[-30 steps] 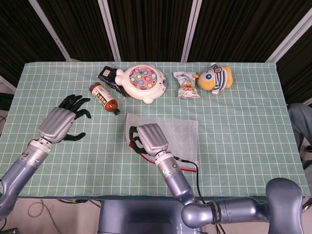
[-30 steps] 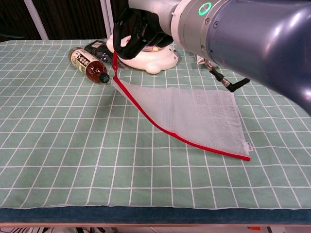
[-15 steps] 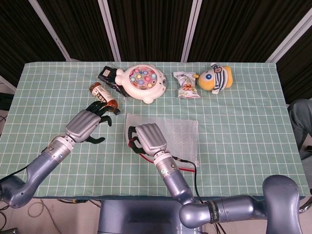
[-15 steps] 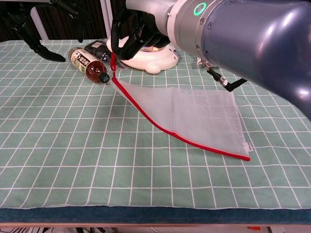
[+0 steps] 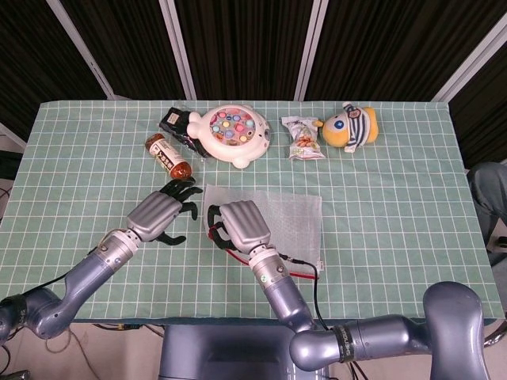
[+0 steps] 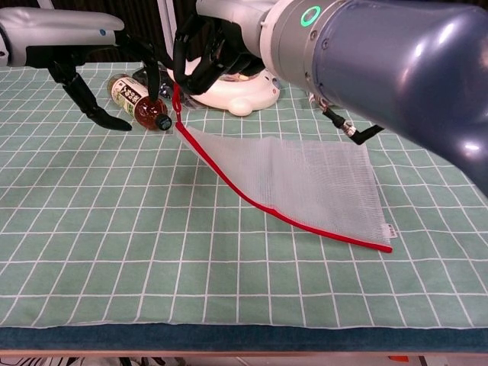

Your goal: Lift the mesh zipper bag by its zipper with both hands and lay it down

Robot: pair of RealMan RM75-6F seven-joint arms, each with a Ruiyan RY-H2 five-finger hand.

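The mesh zipper bag [image 5: 289, 222] [image 6: 313, 179] lies mid-table, its red zipper [image 6: 263, 204] running along the near edge. My right hand [image 5: 240, 225] [image 6: 213, 49] grips the zipper's left end and holds that corner up off the cloth; the rest of the bag still lies on the table. My left hand [image 5: 161, 214] [image 6: 99, 72] hovers just left of the raised corner with its dark fingers spread and nothing in them. It does not touch the bag.
A brown bottle [image 5: 169, 157] [image 6: 138, 100] lies just behind my left hand. Along the back stand a dark packet [image 5: 175, 125], a round fishing toy [image 5: 234, 134], a snack bag [image 5: 303, 137] and a striped plush [image 5: 351, 127]. A black cable [image 5: 318, 279] trails from my right wrist.
My left hand has swept right across the table, from the far left to beside the raised zipper end. My right hand has kept its hold and barely moved.
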